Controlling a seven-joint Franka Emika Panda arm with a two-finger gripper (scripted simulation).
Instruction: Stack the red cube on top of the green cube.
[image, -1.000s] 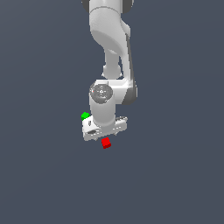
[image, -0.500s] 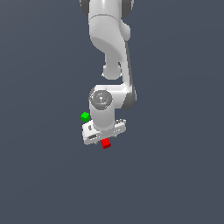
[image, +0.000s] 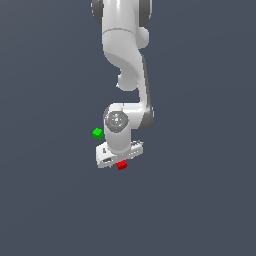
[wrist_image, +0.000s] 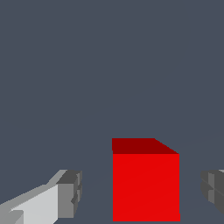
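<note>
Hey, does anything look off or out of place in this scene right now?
Nothing stands out. The red cube sits flat and square between the open fingers, with a gap on each side. In the exterior view the green cube sits apart from it, to the exterior view's left of the arm, undisturbed.

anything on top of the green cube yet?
Nothing: the green cube has a bare top and sits apart from the arm. The red cube is on the floor between the open jaws of the gripper. The red cube's underside is hidden.
</note>
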